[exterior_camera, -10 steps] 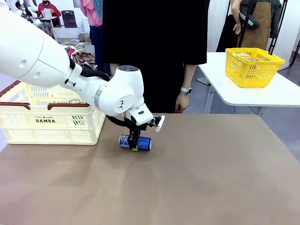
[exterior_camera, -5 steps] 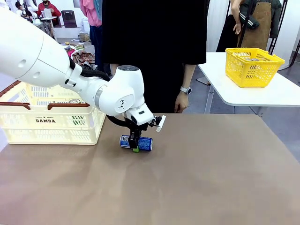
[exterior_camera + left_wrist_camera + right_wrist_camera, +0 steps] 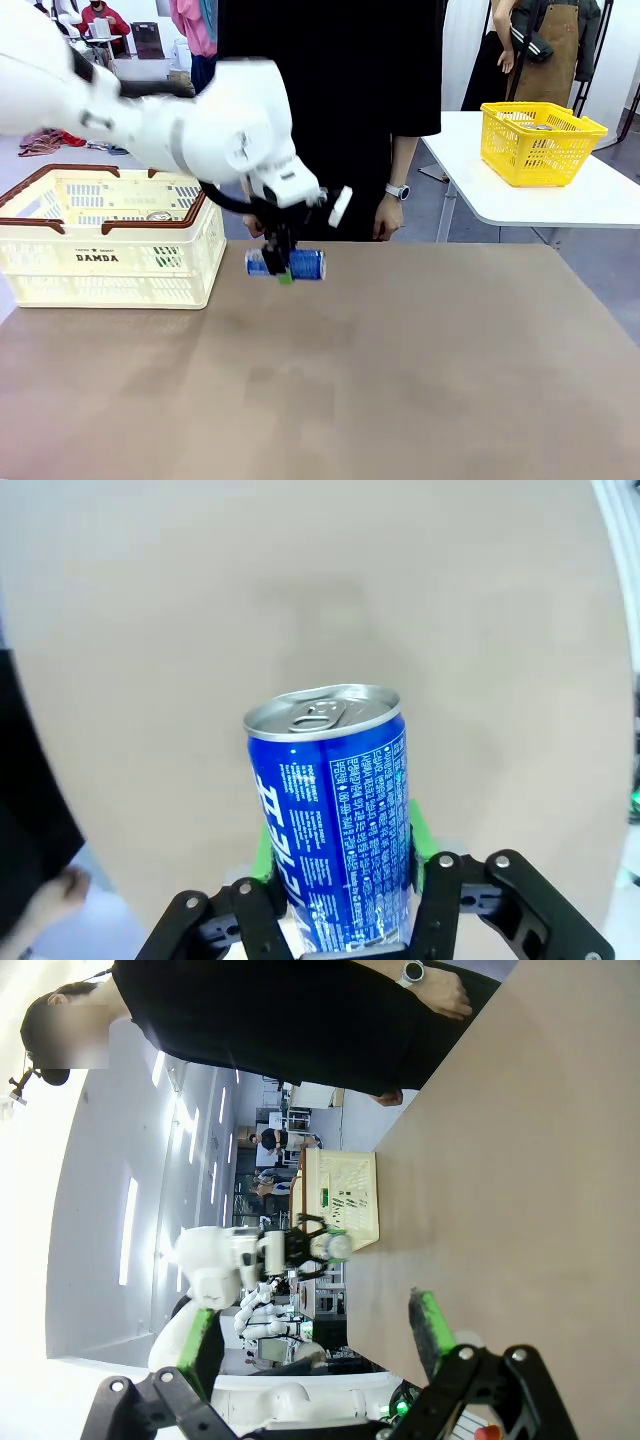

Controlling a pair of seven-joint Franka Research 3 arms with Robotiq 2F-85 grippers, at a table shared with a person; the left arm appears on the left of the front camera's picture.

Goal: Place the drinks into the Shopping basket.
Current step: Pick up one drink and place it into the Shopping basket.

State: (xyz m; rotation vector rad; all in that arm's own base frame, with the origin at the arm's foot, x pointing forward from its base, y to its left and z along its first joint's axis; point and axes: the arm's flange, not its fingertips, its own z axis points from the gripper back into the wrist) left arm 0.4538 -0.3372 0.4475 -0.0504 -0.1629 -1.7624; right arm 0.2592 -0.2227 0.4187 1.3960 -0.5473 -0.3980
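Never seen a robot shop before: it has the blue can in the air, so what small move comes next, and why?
Probably swing it toward the robot's left, over the Shopping basket. The left gripper is shut on the blue can, held level and clear of the table, but beside the basket, not yet above it.

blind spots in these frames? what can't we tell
Front view: silver-topped item inside the cream-white vented plastic crate; the crate wall hides its body, colour unknown.
Front view: left gripper blurred, so finger contact on the blue aluminium can is unclear there.
Left wrist view: the can's lower end, hidden by the gripper and cut off by the bottom edge.
Front view: contents of the yellow mesh basket, too small.
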